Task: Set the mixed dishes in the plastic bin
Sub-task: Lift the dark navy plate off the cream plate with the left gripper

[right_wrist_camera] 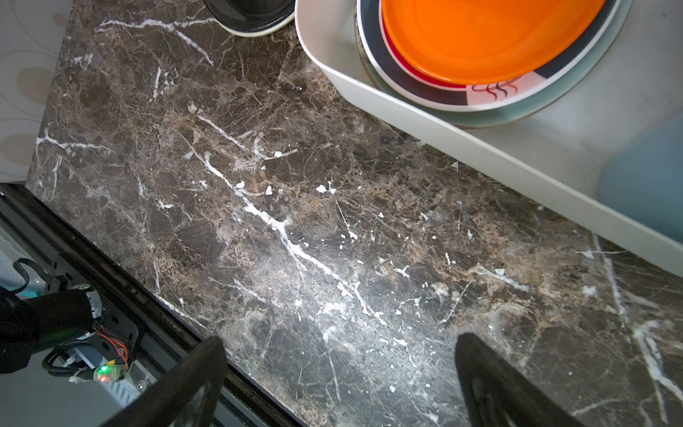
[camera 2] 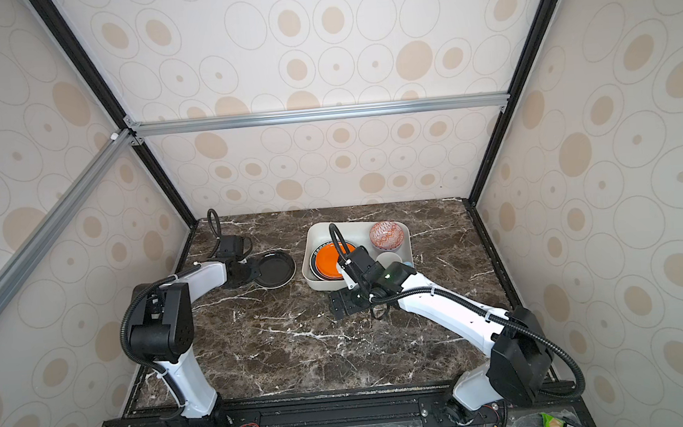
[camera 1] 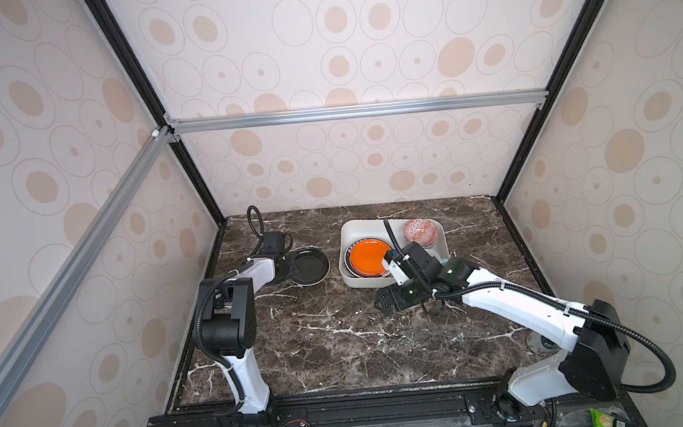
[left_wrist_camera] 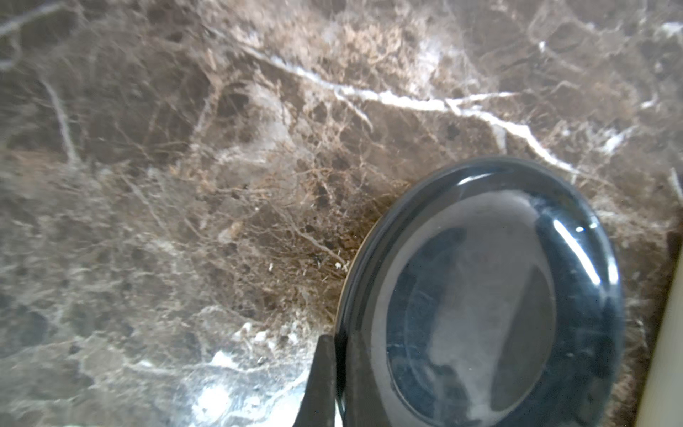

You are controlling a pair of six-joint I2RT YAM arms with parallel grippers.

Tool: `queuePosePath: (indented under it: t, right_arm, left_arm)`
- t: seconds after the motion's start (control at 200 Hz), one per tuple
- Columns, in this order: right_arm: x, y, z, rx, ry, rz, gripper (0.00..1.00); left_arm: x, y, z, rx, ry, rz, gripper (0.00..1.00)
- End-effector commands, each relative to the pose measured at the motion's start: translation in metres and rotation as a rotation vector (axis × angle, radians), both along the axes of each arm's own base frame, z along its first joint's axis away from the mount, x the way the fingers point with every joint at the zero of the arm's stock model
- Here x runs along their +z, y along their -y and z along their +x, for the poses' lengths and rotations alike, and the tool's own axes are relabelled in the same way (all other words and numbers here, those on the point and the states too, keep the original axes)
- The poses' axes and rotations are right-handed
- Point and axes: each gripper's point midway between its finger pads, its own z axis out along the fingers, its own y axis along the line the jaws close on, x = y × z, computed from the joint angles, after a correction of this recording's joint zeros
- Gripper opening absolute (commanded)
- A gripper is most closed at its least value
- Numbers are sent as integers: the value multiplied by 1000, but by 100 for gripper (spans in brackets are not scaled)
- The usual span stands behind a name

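The left hand (left_wrist_camera: 337, 373) grips the glossy round black plate (left_wrist_camera: 480, 295) by its rim, likely to lift it into the shallow white plastic bin (camera 1: 368, 226); the right hand (right_wrist_camera: 342, 344) hangs released.

Both top views are bright and evenly lit, with only faint, soft shadows under the arms on the desk (camera 1: 342, 348); the frame rails splay toward the picture edges. The left wrist view is smeared and soft, and the black plate (left_wrist_camera: 480, 295) carries white glare streaks and a milky reflection. In the right wrist view the desk's veins are crisp, while the right gripper (right_wrist_camera: 340, 380) shows 2 blurred fingers (right_wrist_camera: 488, 377).
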Motion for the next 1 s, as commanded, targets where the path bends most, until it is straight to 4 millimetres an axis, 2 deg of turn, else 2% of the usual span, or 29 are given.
queuePosePath:
  t: [0.0, 0.125, 0.23, 0.395, 0.73, 0.995]
  right_arm:
    - [2, 2, -5, -13, -17, 18, 100]
    - [3, 2, -5, -25, -20, 24, 100]
    - [4, 0, -5, -27, -24, 32, 100]
    - [3, -2, -3, -28, -29, 28, 100]
    - [8, -7, -1, -21, -26, 42, 100]
    - [8, -4, -3, -29, -24, 40, 100]
  left_arm:
    - [-4, -5, -20, -24, -62, 58, 0]
    - [-8, -2, -22, -35, -74, 45, 0]
    - [-2, 2, -20, -44, -57, 24, 0]
    - [24, 5, -20, -69, -14, 12, 0]
    - [99, 15, -9, -101, 126, -37, 0]
    - [123, 22, -6, -117, 171, -74, 0]
